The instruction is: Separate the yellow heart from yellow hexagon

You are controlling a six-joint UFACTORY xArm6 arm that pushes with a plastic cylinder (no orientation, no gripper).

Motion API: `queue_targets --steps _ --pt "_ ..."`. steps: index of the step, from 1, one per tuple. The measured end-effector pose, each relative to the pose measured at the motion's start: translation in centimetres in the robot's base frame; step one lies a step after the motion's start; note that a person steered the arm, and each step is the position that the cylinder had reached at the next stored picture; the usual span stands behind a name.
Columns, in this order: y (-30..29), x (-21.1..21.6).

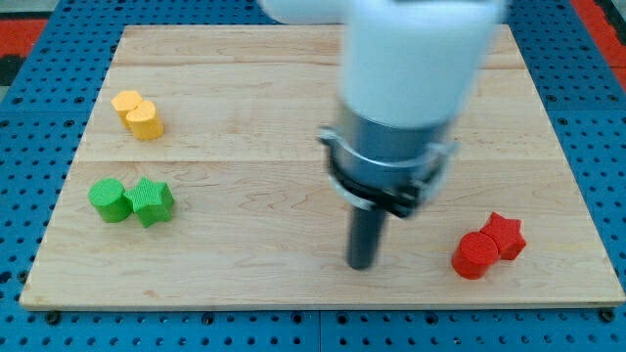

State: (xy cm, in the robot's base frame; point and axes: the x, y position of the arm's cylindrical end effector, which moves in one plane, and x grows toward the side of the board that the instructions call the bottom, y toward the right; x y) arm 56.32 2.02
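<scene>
Wooden board (293, 147) is lying on a blue pegboard (29, 147), with no containers on it. My tip (362, 264) is resting on bare wood near the view's bottom centre, touching no block; this tool is a plain rod with no jaws. The yellow hexagon (126, 102) and yellow heart (146, 119) are sitting touching at upper left, well apart from my tip. Below them a green cylinder (110, 199) is touching a green star (152, 200). At lower right a red cylinder (475, 255) is touching a red star (505, 236).

Pale wooden board (293, 117): smooth, matt, visible grain. Yellow (137, 113), green (132, 200) & red (489, 246) plastic blocks: matt, finely ribbed sides. Blue perforated surround (29, 147) looks plastic. White arm housing (416, 49) glossy; dark rod (364, 235) matt.
</scene>
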Motion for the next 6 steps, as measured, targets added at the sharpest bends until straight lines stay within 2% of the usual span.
queue_targets --steps 1,2,3,4,5,6 --pt "-3.7 -4.6" --pt "-5.1 -5.7" --pt "-12.9 -5.7" --pt "-20.2 -8.4" --pt "-23.9 -12.8" --pt "-24.3 -14.9"
